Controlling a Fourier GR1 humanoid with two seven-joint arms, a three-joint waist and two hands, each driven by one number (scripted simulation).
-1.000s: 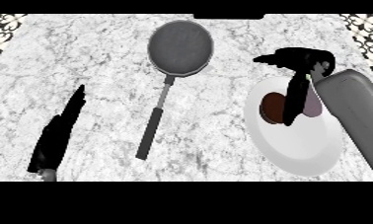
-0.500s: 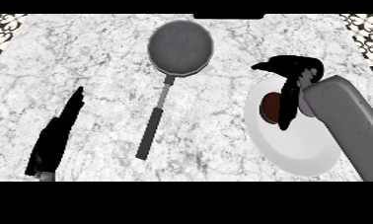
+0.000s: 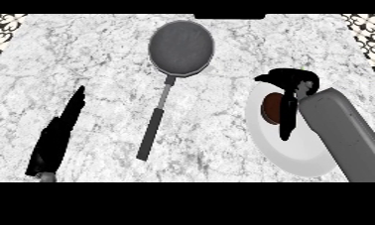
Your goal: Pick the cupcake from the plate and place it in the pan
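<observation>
Head view
Cupcake (image 3: 272, 108): on the plate (image 3: 282, 152), right of the pan (image 3: 181, 48).
Right hand (image 3: 291, 86): over the cupcake, fingers open.
Left hand (image 3: 57, 135): lower left, fingers straight, resting.

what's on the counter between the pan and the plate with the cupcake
Nothing: in the head view, only bare marble counter lies between the pan and the plate.

Right robot hand (image 3: 291, 84) reaches over the cupcake (image 3: 272, 108) on the plate (image 3: 293, 152); pan (image 3: 181, 47) sits apart.
</observation>
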